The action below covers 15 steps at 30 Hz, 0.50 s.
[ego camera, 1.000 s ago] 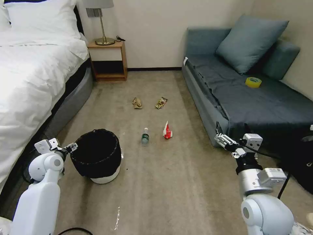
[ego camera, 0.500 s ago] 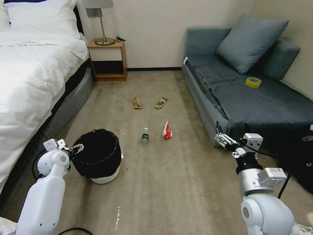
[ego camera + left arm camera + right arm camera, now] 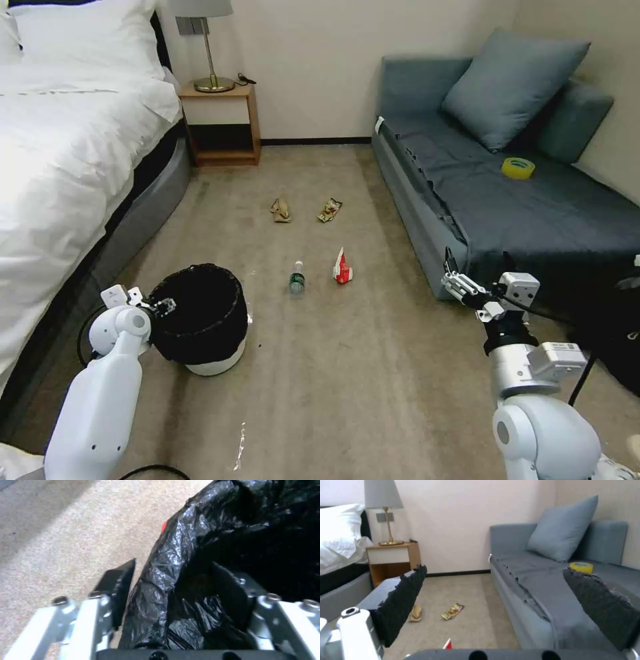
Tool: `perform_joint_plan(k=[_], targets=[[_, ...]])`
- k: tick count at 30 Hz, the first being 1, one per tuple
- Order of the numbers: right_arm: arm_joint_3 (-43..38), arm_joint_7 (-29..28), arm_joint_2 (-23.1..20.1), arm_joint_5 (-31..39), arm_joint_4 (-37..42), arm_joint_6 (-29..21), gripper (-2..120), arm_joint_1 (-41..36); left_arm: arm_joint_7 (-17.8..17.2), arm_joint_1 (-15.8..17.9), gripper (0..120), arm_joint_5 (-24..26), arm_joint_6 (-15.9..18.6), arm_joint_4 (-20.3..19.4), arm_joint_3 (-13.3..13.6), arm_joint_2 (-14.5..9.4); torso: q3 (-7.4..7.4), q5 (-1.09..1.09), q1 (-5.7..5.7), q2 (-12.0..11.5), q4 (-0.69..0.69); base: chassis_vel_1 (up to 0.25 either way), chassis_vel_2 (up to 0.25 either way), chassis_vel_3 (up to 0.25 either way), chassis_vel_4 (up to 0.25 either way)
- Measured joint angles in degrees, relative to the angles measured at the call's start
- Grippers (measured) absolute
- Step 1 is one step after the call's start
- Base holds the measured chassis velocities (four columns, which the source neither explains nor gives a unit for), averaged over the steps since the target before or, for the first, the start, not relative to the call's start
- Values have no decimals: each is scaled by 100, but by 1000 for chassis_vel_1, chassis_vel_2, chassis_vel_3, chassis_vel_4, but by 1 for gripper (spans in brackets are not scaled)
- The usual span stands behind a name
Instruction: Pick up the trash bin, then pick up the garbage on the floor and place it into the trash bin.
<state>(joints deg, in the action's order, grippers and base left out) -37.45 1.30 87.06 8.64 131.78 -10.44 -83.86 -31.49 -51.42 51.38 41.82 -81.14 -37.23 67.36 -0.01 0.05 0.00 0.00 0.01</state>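
Left tool (image 3: 173,590), fingers apart, straddles the trash bin (image 3: 200,313) rim; crinkly liner looks slippery, bin light; right tool (image 3: 460,285) open, idle.

gripper (image 3: 500,612) parted; wrappers (image 3: 452,611) apparently beyond

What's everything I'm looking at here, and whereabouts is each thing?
trash bin: one, white with a black liner, on the carpet near the bed.
bottle: one, clear with a green label, on the floor mid-room.
red-white wrapper: one, beside the bottle.
crumpled paper: one, brown, farther back.
snack wrapper: one, brown-gold, beside the paper.
bed: one, white linen, left side.
nightstand: one, wooden, against the wall.
lamp: one, brass stem, on the nightstand.
sofa: one, grey-blue, right side.
cushion: one, grey-blue, on the sofa.
tape roll: one, yellow, on the sofa.
left hand: open, astride the bin's rim.
right hand: open, raised by the sofa.
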Motion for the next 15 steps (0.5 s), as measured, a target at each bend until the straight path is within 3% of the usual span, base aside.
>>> perform_joint_plan(k=[15], targets=[[11, -66, -31, 2, -73, 127, 100, 37, 60, -84, 5, 165, 18, -123, -93, 48, 0, -7, 0, 0, 0, 0, 0, 0, 0]])
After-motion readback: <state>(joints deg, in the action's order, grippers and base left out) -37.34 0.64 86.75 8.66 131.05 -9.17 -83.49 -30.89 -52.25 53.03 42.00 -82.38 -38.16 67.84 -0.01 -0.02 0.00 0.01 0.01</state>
